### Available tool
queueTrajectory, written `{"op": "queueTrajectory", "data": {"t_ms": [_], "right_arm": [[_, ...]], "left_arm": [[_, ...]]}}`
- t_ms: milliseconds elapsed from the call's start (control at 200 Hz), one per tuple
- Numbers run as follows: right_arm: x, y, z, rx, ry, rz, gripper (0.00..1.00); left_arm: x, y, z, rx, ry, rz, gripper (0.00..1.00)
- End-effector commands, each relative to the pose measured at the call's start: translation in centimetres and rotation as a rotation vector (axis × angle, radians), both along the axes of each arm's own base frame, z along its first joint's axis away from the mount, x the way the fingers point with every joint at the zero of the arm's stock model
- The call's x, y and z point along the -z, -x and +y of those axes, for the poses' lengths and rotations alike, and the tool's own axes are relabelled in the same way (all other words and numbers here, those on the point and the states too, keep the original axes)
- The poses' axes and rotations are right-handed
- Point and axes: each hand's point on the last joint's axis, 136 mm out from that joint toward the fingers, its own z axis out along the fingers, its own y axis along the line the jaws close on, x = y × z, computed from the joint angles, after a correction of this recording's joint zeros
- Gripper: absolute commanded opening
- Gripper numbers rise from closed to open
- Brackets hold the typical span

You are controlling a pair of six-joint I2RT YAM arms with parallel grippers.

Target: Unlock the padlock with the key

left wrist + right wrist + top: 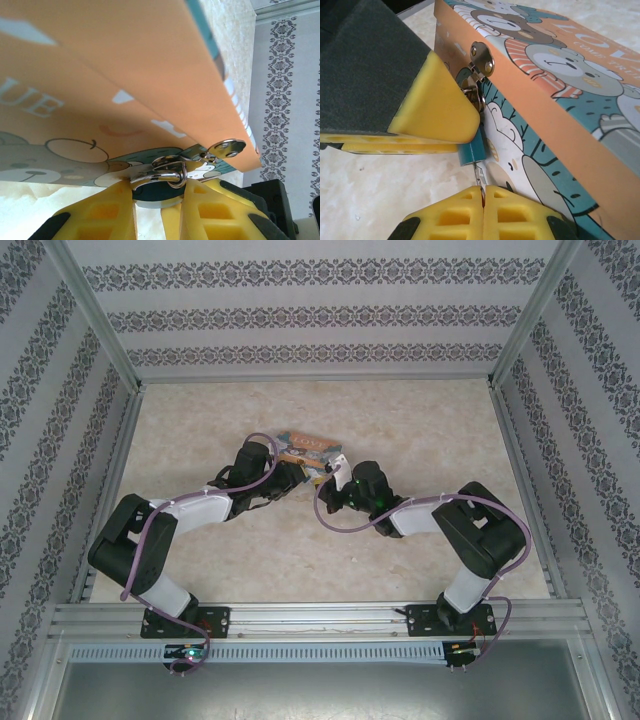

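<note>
Your left hand (157, 194) is clamping the teal padlock (469, 152) against the tin's (560, 115) edge; your right hand (482, 194), just below, is pinching the key (479, 176).

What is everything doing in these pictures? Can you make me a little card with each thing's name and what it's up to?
Tin: orange-and-teal tin box with cartoon bears, lid shut
Clasp: silvery metal hasp on the tin's front
Padlock: tiny teal padlock with silvery loop, hanging through the hasp
Key: thin metal key, tip at the padlock's underside; how deep, cannot tell
Left tool: yellow pads shut on the padlock
Right tool: yellow pads shut on the key
</note>
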Motion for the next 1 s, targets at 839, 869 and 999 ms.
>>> {"op": "queueTrajectory", "data": {"t_ms": [839, 869, 999], "right_arm": [[-10.8, 0.1, 3.4, -0.147, -0.226, -0.294, 0.00], [-10.8, 0.0, 3.4, -0.143, -0.223, -0.296, 0.00], [-11.1, -0.3, 3.7, -0.136, -0.231, -0.304, 0.00]], "left_arm": [[-2.6, 3.8, -3.7, 0.235, 0.101, -0.004, 0.22], [-2.7, 3.8, -3.9, 0.240, 0.102, -0.005, 0.22], [-2.7, 3.9, -4.1, 0.233, 0.121, -0.001, 0.22]]}}
